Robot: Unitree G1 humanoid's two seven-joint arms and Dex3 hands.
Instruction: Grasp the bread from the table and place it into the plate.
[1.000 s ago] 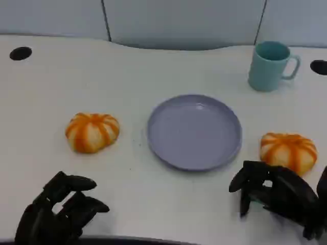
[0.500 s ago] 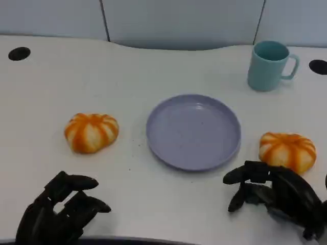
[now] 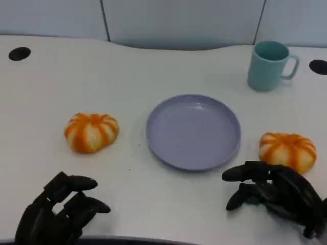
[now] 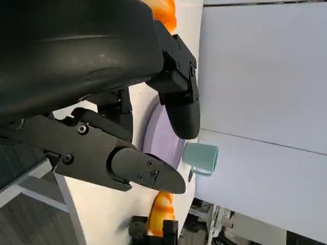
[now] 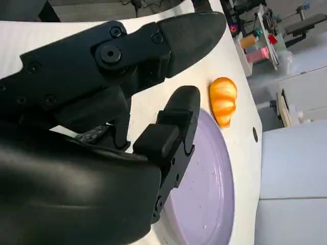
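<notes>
Two breads lie on the table: one left of the plate, one right, just beyond the right hand, whose spread, empty fingers have reached slightly further plateward. Left hand unchanged, spread, empty. Left wrist view adds the mug beyond the plate. Breads are round; no long axis discernible.

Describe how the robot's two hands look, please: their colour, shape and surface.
Both the left hand and the right hand are black all over, with three jointed fingers each. In the wrist views each has a smooth, rounded, slightly glossy shell behind the fingers, blocky finger segments joined by small round screws, and rounded matte fingertips. No cables or markings are visible.
</notes>
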